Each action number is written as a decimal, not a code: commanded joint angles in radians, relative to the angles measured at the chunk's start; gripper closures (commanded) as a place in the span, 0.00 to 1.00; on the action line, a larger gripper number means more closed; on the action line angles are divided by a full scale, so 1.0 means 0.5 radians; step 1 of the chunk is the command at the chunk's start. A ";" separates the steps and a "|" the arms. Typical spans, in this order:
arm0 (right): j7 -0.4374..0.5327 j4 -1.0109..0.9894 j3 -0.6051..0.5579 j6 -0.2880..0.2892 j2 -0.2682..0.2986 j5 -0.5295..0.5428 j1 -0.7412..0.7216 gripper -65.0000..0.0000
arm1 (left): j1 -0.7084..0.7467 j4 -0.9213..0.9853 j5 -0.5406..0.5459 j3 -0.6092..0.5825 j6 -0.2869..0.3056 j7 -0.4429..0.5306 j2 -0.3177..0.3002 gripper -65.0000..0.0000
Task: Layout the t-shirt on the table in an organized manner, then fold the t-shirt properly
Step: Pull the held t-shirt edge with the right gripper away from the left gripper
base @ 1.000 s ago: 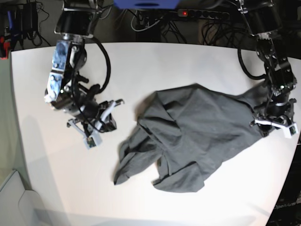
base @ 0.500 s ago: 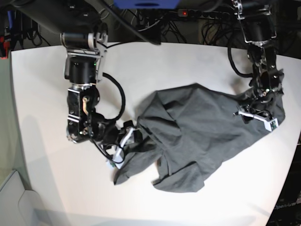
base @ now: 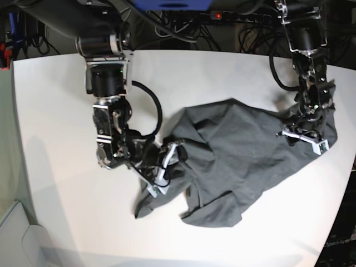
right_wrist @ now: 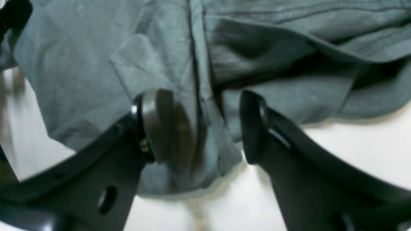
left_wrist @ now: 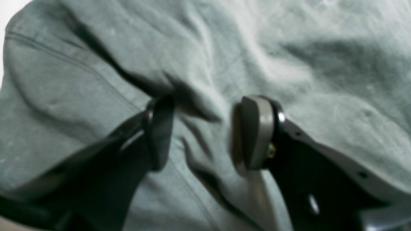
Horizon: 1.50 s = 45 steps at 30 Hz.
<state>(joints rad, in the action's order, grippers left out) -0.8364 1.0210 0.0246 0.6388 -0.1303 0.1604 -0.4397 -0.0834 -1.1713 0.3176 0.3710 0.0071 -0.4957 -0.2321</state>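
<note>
Since a second ago the right gripper [base: 166, 167] has crossed the table [base: 50, 111] to the t-shirt [base: 239, 161], jaws apart astride a hemmed flap. Across the shirt, the left gripper [base: 303, 140] also stands apart over wrinkles. Crumpled mid-table, the shirt looks soft and light; seamed edges seem best for gripping, with bare tabletop all round.

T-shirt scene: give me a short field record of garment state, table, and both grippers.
garment: t-shirt, dark grey, crumpled, not laid flat
surface: table, white
left gripper: jaws apart, over wrinkled cloth at the shirt's edge
right gripper: jaws apart, straddling a seamed edge of cloth
fold: not started
</note>
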 commanded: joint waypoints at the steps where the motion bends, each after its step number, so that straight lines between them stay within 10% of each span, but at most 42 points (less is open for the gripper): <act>1: 0.066 0.034 -0.005 0.022 -0.008 0.031 -0.061 0.48 | -0.019 -0.013 0.002 0.002 -0.006 -0.029 -0.019 0.49; 7: 0.263 0.022 -0.005 0.013 -0.005 0.021 0.019 0.52 | -0.016 -0.013 0.002 0.002 -0.006 -0.029 -0.019 0.49; 19: 0.266 -0.282 0.008 0.022 0.004 0.027 -0.070 1.00 | -0.013 -0.013 0.002 0.002 -0.006 -0.029 -0.022 0.49; 31: -0.142 1.068 0.032 0.022 0.044 0.031 0.411 1.00 | -0.013 -0.010 0.002 0.002 -0.006 -0.029 -0.028 0.49; 45: -0.333 1.854 0.634 0.019 -0.054 0.031 1.225 1.00 | -0.010 -0.010 0.002 0.002 -0.006 -0.029 -0.031 0.49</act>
<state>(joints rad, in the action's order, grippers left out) -1.0149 1.9263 0.3336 0.6544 -0.1638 0.1875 0.1806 -0.0814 -1.1687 0.3229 0.3695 0.0185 -0.4992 -0.2352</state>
